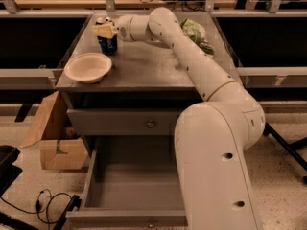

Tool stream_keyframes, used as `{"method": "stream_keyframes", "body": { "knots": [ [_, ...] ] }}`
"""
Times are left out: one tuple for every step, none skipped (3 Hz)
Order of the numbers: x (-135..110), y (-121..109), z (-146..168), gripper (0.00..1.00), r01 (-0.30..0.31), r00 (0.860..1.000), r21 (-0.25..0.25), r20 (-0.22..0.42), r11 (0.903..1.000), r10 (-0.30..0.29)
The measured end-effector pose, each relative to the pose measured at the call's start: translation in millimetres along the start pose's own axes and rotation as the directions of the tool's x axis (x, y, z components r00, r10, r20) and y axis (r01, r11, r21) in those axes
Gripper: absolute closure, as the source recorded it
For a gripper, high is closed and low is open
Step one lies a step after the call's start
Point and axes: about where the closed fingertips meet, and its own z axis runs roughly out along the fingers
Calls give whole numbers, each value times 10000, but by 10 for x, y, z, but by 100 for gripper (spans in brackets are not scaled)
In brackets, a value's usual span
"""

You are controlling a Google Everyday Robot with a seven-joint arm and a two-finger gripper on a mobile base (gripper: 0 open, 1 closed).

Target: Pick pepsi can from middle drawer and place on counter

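Camera view: 1 can upright on desk, back left, jaws opening at its top; 1 bowl just beside; 1 bag back right; drawer open below.

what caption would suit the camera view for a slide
Robot pincer at the pepsi can standing on the counter beside a bowl, middle drawer open below.

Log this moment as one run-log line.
hand: at pepsi can top | pepsi can: upright on counter, behind bowl | middle drawer: open
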Motion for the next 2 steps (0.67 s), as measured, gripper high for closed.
{"method": "stream_keyframes", "body": {
  "knots": [
    [0, 0, 1, 29, 0, 10000, -1, 0, 10000, 0],
    [0, 0, 1, 7, 0, 10000, -1, 0, 10000, 0]
  ]
}}
